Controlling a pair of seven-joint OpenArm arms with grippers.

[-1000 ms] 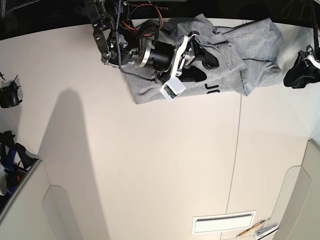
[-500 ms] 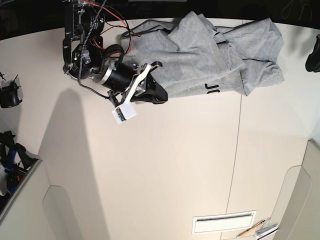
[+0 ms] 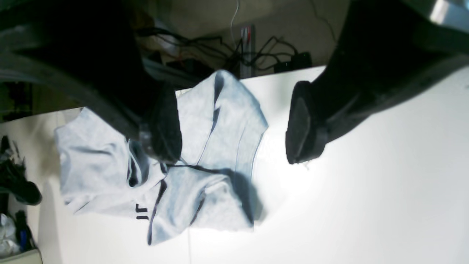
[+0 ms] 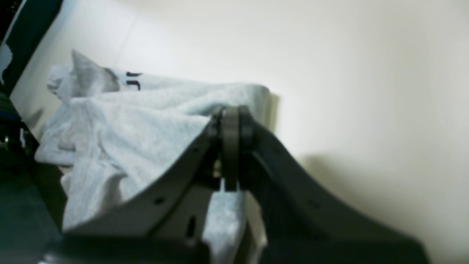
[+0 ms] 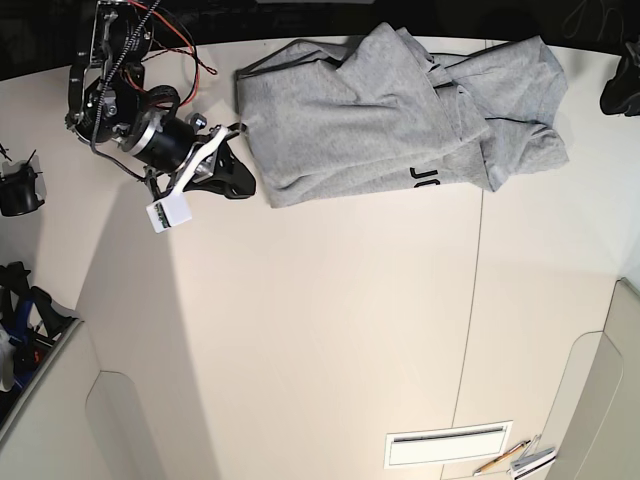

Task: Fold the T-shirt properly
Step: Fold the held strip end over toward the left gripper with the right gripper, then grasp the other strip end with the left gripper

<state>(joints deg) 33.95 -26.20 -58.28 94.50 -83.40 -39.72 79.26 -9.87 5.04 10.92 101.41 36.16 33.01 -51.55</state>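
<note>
On the pale table [image 5: 330, 330] the T-shirt [image 5: 400, 110] lies bunched at the far edge, right gripper [image 5: 240, 180] beside it pinched empty, left gripper [image 3: 234, 135] spread wide, so a careless regrasp could bunch it further

Since a second ago we have drawn our right gripper [image 5: 243, 185] back off the T-shirt [image 5: 400, 120] to its corner edge, jaws now closed, and the cloth has come into view on that side. Our left gripper [image 5: 620, 85] has retreated to the frame edge, jaws wider apart.
</note>
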